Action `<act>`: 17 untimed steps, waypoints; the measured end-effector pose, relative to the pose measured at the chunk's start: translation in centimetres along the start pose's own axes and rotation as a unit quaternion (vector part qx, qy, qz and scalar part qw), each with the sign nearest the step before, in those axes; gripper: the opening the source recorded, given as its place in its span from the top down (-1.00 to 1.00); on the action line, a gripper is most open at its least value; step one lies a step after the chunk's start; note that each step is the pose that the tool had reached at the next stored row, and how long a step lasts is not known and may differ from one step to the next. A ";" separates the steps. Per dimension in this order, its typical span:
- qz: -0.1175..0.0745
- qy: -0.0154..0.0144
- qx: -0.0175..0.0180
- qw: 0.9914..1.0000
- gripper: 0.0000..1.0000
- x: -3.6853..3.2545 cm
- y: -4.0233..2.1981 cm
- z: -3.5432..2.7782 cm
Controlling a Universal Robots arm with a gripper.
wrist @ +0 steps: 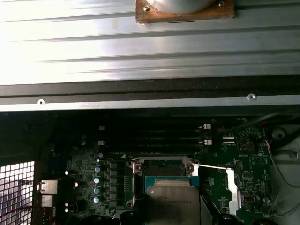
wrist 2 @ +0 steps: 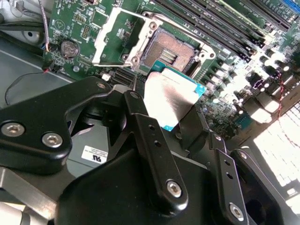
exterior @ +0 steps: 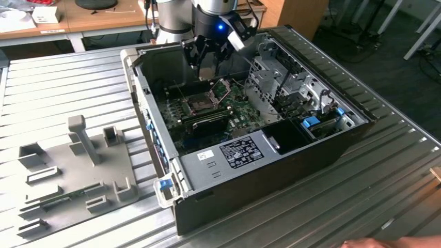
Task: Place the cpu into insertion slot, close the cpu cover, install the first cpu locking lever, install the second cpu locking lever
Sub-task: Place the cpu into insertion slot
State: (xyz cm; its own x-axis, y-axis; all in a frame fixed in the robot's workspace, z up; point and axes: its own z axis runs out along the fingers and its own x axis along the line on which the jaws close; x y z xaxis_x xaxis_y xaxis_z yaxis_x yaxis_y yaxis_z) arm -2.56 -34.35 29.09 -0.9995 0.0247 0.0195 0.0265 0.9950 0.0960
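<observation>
End effector (wrist 2: 162, 108) clamped on cpu (wrist 2: 171, 93), a small flat square chip with dull grey metal top. Chip hangs face-up just above insertion slot (wrist 2: 171, 52), a square dark-centred socket with silvery rim, and is not yet seated. Cpu cover (wrist 2: 117, 35), a thin silvery hinged frame, stands swung open (likely to leave socket free for drop-in).

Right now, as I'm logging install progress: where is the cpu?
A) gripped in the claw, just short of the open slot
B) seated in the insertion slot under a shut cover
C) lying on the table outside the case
A: in the second wrist view the cpu sits pinched in the claw, close by the bare insertion slot, with the cpu cover swung open.
</observation>
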 end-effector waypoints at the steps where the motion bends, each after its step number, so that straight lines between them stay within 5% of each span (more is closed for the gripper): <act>1: 0.000 0.000 0.000 1.000 -0.08 0.01 -0.01 0.09; 17: -0.001 0.000 -0.001 1.000 -0.08 0.22 -0.25 2.53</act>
State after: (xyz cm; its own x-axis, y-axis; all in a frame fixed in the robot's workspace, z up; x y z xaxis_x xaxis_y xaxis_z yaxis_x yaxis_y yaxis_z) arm -2.83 -34.35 26.55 -0.9995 0.0234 0.0189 0.0251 0.9950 0.0971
